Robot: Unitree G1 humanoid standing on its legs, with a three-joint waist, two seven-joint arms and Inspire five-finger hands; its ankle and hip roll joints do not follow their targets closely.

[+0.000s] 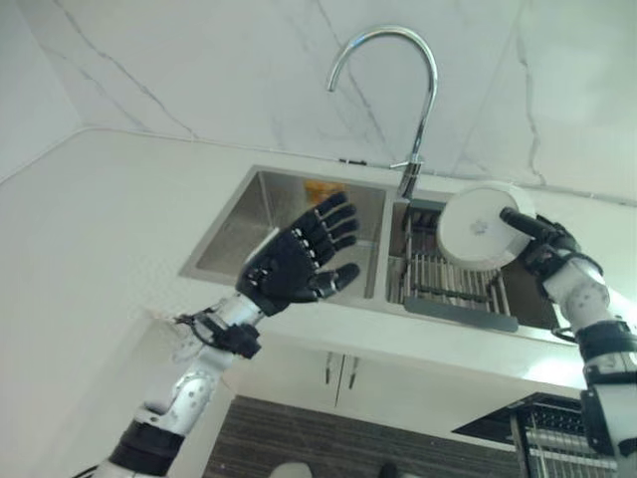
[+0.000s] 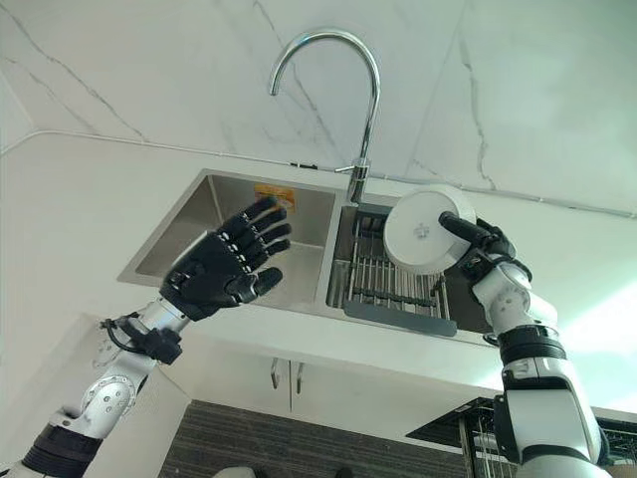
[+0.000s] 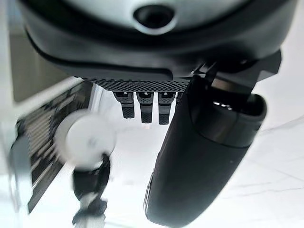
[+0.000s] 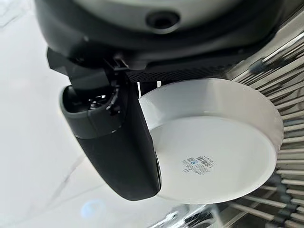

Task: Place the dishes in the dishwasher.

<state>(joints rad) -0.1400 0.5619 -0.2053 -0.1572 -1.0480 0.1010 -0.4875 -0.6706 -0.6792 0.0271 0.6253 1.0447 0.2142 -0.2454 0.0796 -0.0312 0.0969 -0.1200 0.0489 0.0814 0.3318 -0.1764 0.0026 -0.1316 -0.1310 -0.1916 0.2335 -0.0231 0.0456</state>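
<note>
My right hand (image 2: 476,242) grips a round white ceramic dish (image 2: 423,231) by its rim, above the metal drying rack (image 2: 393,284) in the steel sink's (image 2: 231,204) right basin. My left hand (image 2: 221,265) hovers over the left basin's front edge, fingers (image 2: 261,229) spread open.

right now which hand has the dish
The right hand: its fingers pinch the white dish above the drying rack. The left hand is open and empty over the sink basin.

- Bright, even daylight; the white marble desk (image 1: 119,209) looks washed out.
- Glare streaks the curved chrome faucet (image 1: 418,90).
- In the left wrist view, the round white ceramic dish (image 3: 85,140) is motion-blurred.
</note>
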